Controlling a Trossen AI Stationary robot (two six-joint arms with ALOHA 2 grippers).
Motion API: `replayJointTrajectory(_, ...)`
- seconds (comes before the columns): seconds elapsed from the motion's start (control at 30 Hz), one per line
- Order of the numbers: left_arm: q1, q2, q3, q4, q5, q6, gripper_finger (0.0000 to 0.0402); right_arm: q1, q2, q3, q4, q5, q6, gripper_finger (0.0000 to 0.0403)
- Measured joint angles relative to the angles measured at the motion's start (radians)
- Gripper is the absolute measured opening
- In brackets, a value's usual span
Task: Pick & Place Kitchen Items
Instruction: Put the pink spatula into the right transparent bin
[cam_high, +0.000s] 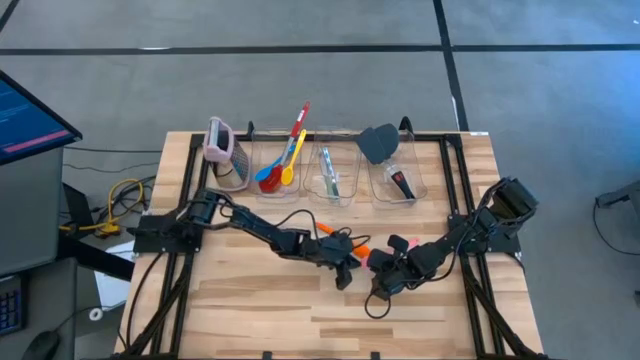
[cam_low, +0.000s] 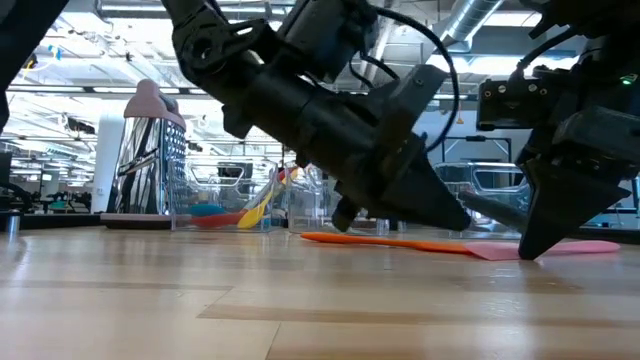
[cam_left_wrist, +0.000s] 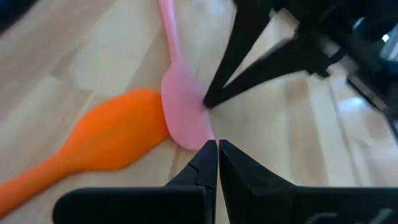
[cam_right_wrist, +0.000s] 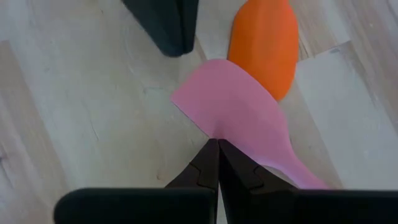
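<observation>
Both arms meet at mid-table over the two spatulas not yet binned. Left gripper (cam_left_wrist: 217, 149): fingers pressed together, tips just at the rim of the pink spatula (cam_left_wrist: 183, 112) blade, holding nothing. Right gripper (cam_right_wrist: 217, 149): fingers also pressed together, tips down on the blade edge of that same spatula; I cannot tell whether any of the thin blade is caught between them, so I record it as closed, not holding.

The pink blade lies flat on the table (cam_high: 260, 300) and overlaps the broad end of the orange spatula (cam_left_wrist: 106, 140), which lies just beside the left fingertips. Judgement: the flat, thin blade gives closed tips no purchase, which may be why both sets of tips sit at its edge, as if to nudge or pry.

Obstruction: the two grippers crowd one small spot, each in the other's approach line; the overlap means moving one spatula may drag the other.

Beyond the fingers stand three clear bins (cam_high: 335, 175) already holding utensils, with the grater (cam_high: 222, 150) beside them.
</observation>
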Motion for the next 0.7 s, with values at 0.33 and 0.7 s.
replayJointTrajectory(0.33,0.012,0.013,0.011,-0.044,-0.009,-0.034,0.0009,0.000,0.000,0.000,0.003,0.000,-0.004,0.0000)
replayJointTrajectory(0.7,0.032,0.013,0.011,-0.037,-0.011,-0.077,0.0092,0.001,0.000,0.001,0.005,0.000,-0.011,0.0000)
